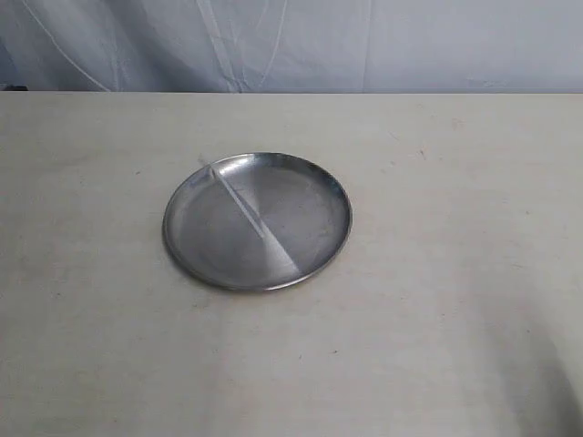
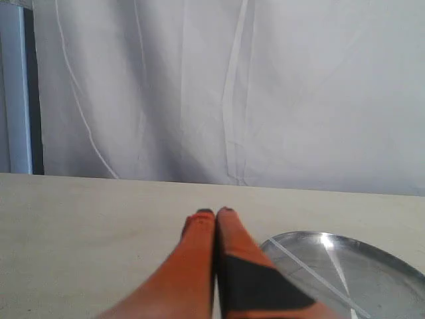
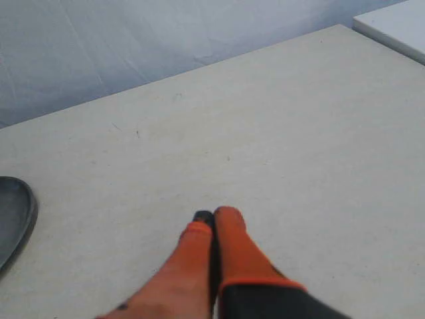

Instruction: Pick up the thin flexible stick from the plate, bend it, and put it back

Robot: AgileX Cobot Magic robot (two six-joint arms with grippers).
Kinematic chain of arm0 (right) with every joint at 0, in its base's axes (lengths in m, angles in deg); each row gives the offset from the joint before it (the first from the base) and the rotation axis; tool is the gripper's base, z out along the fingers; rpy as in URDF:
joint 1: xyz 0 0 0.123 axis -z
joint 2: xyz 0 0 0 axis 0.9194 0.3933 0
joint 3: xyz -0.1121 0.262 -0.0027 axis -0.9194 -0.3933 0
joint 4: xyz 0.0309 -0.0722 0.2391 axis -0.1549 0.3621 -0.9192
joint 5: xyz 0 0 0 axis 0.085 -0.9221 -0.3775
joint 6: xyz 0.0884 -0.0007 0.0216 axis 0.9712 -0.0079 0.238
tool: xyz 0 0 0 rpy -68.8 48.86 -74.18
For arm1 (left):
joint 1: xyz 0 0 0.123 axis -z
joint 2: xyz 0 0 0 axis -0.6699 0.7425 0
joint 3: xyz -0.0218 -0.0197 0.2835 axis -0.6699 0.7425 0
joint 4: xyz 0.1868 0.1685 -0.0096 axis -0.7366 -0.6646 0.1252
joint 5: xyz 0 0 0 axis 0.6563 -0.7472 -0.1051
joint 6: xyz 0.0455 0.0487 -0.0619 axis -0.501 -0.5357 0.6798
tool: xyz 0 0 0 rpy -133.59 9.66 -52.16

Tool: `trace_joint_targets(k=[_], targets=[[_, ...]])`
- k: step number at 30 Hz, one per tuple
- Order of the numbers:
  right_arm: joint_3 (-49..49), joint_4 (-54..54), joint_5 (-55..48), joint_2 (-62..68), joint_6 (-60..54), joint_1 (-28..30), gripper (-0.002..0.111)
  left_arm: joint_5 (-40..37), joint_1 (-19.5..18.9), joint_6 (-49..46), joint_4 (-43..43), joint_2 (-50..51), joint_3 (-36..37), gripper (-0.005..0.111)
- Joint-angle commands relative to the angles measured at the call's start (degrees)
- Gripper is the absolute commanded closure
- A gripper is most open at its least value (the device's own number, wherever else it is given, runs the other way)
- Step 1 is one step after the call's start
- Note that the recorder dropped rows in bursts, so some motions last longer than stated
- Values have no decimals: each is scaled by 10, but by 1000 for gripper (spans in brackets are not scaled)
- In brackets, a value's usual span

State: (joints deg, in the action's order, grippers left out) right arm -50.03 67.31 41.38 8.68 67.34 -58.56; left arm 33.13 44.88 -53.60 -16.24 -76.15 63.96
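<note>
The round shiny steel plate lies in the middle of the table. The thin pale stick lies straight across it, from the far left rim toward the centre. In the left wrist view the plate is off to one side of my left gripper, and the stick crosses it. That gripper is shut and holds nothing. My right gripper is shut and empty too, over bare table, with only the plate's edge showing. Neither gripper appears in the exterior view.
A beige table carries the plate. A white cloth backdrop hangs behind its far edge. A pale flat surface shows at one corner of the right wrist view.
</note>
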Motion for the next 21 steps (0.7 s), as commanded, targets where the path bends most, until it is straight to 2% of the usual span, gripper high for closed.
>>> trace_joint_targets(k=[1, 6, 10, 13, 15, 18, 21], targets=[[-3, 1, 6, -4, -2, 2, 109, 6, 2, -1, -2, -1, 1, 107], [-3, 1, 6, -4, -2, 2, 109, 22, 2, -2, -5, -1, 1, 107], [-3, 1, 6, -4, -2, 2, 109, 100, 2, 13, 24, -1, 1, 107], [-3, 1, 6, -4, -2, 2, 109, 173, 2, 138, 91, -1, 1, 107], [-3, 1, 6, -4, -2, 2, 109, 212, 2, 193, 98, -1, 1, 107], [-3, 1, 6, -4, -2, 2, 109, 251, 2, 225, 98, -1, 1, 107], [-3, 1, 3, -4, -2, 2, 109, 249, 2, 252, 97, -1, -6, 107]])
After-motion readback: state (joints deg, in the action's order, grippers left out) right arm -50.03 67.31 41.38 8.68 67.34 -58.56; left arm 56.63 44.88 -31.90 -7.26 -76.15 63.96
